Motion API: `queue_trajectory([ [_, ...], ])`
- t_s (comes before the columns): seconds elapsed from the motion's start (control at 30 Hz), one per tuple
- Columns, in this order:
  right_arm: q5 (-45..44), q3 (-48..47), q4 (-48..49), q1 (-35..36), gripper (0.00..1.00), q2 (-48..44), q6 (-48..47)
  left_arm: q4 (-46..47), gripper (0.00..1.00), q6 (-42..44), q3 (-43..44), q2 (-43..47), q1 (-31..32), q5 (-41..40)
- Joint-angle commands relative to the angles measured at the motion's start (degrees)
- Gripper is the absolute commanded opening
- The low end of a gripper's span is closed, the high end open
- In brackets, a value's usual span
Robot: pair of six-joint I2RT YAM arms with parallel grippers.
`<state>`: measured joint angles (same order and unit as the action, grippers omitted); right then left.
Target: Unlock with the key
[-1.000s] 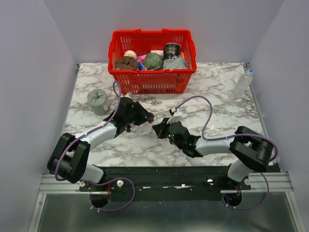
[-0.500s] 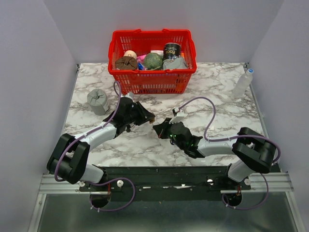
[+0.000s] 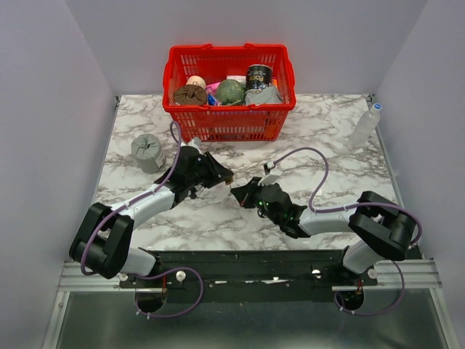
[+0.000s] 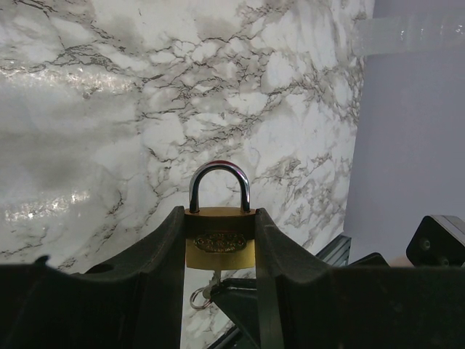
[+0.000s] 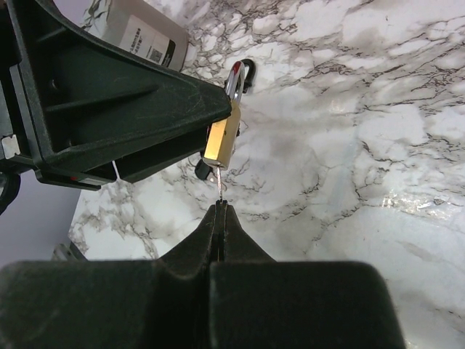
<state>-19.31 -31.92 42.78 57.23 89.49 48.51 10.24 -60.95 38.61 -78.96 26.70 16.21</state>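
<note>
1. Right claw (image 5: 220,208) is pressed fully together, its two black tips pinching a tiny key with a short thin metal blade (image 5: 219,183). The key's head is hidden between the tips (only the blade shows).
2. The blade runs straight from those tips into the underside of a small brass padlock (image 4: 219,246), so the key sits at the keyhole end of the lock.
3. The left claw (image 4: 219,215) is clamped on the padlock's body, one black finger against each narrow side, jaws only as far apart as the body is wide.
4. The steel shackle (image 4: 219,166) stands out beyond the left fingertips, with both legs seated in the body.
5. A small wire ring (image 4: 197,297) hangs beside the blade, under the padlock.
6. The left arm is folded at its elbow near the left base. Its forearm reaches up and to the right, and the wrist is turned so the left claw points right.
7. The right arm is folded at the far right. Its forearm stretches low and leftward, and the right claw points up-left (straight at the other one).
8. Both claws meet tip to tip over the middle of the white marbled surface (image 3: 349,163), in front of a red plastic basket (image 3: 229,120).
</note>
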Motion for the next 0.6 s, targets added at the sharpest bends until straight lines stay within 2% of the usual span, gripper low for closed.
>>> queue_trajectory([
  [0.0, -1.17, 2.04, 3.71, -0.72, 0.01, -1.16, 0.71, 2.59, 0.0, -0.05, -0.64, 1.62, -0.07, 2.07],
  [0.23, -1.17, 3.62, 6.08, -1.07, 0.01, -2.13, 1.24, 2.86, 0.0, -0.22, -0.64, 1.35, -0.07, 2.34],
  [0.57, 3.13, 2.74, 8.1, -1.07, 0.01, -0.64, 0.53, 2.86, 0.0, -0.22, -0.73, 1.17, -0.24, 2.25],
])
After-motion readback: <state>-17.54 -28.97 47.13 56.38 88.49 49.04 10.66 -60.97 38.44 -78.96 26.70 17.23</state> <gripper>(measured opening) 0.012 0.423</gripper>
